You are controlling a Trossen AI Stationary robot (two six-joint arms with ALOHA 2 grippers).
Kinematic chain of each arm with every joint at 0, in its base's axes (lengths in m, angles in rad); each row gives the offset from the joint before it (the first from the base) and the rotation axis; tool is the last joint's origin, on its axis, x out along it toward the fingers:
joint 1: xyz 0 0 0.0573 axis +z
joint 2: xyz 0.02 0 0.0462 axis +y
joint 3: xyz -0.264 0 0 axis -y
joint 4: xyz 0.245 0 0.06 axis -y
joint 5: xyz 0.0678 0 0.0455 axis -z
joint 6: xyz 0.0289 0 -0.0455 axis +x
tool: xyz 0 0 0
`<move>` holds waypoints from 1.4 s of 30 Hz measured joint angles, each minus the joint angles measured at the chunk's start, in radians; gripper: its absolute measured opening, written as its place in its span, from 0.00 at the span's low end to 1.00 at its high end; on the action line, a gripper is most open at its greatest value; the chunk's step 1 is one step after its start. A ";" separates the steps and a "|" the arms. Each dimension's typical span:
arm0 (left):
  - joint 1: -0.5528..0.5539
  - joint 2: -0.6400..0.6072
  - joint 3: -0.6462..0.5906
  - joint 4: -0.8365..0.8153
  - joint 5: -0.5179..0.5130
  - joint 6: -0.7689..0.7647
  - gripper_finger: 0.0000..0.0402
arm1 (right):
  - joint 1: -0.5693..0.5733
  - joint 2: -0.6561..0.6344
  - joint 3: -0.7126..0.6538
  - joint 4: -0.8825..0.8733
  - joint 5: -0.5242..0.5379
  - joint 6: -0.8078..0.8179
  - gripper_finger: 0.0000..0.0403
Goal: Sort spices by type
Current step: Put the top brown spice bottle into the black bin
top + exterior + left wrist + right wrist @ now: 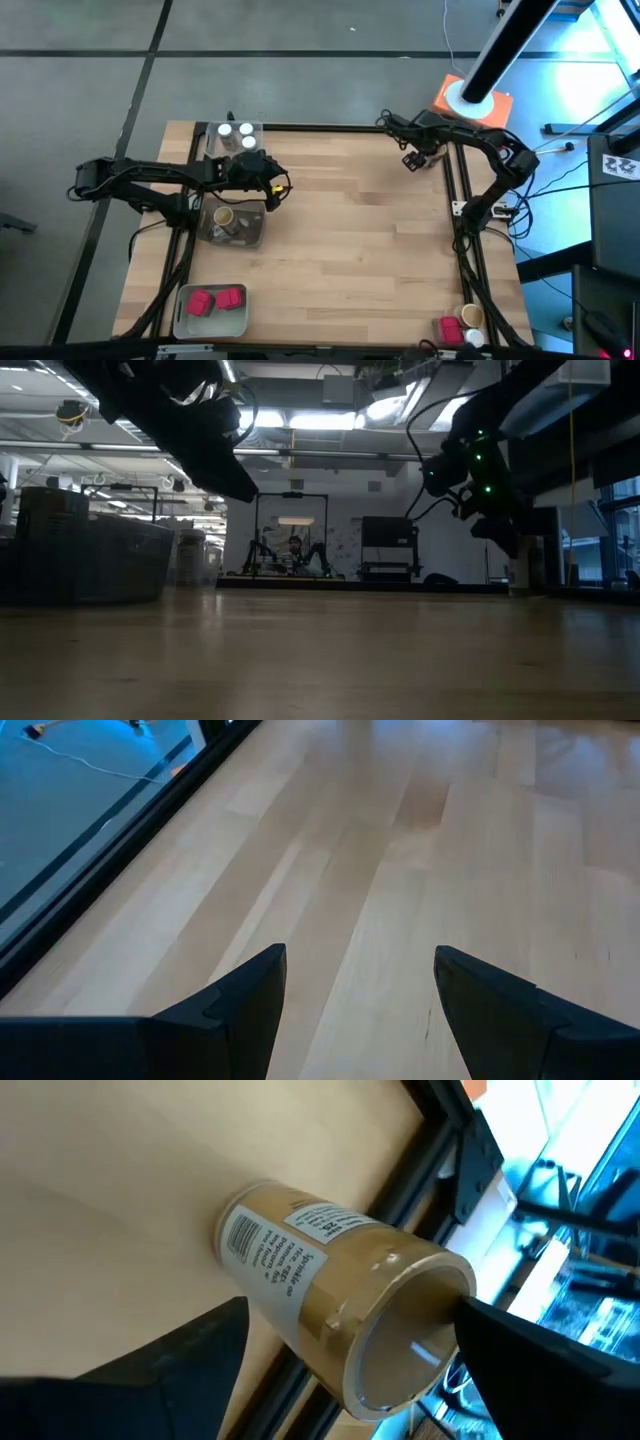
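My right gripper (413, 158) is at the table's far right, raised off it, and is open over a round tan jar (330, 1295). My left gripper (272, 188) is open and empty above bare wood (400, 870), just right of the left-side trays. A clear tray (215, 135) at the far left holds white-lidded jars (238, 132). A second tray (250, 235) holds a tan-lidded jar (224, 215). A grey tray (185, 322) near the front holds two red boxes (214, 301). My right gripper's two fingers are apart, not holding the jar. The jar stands on the table, open end toward the wrist.
A red box (447, 328), a tan-lidded jar (470, 316) and a white-lidded jar (475, 338) stand at the table's near right corner. A black frame rail (455, 230) runs along the right edge. The table's middle (350, 250) is bare wood.
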State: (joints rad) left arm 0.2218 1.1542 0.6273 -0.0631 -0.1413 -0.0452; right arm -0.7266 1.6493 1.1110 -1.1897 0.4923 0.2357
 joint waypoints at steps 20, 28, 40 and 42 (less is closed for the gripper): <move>0.000 0.000 0.000 -0.004 0.000 -0.007 0.59 | 0.223 0.006 0.237 -0.089 -0.178 -0.062 0.85; 0.000 0.000 0.000 -0.005 0.000 -0.007 0.59 | 0.146 0.006 0.216 -0.060 -0.302 -0.162 0.85; 0.000 0.000 0.000 -0.005 0.000 -0.007 0.59 | 0.098 0.005 0.097 0.057 -0.383 -0.196 0.85; 0.000 0.001 0.000 -0.004 0.000 -0.007 0.59 | 0.099 0.005 0.078 0.067 -0.397 -0.196 0.85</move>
State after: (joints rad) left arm 0.2214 1.1549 0.6273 -0.0673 -0.1410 -0.0521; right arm -0.6278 1.6539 1.1894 -1.1229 0.0948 0.0395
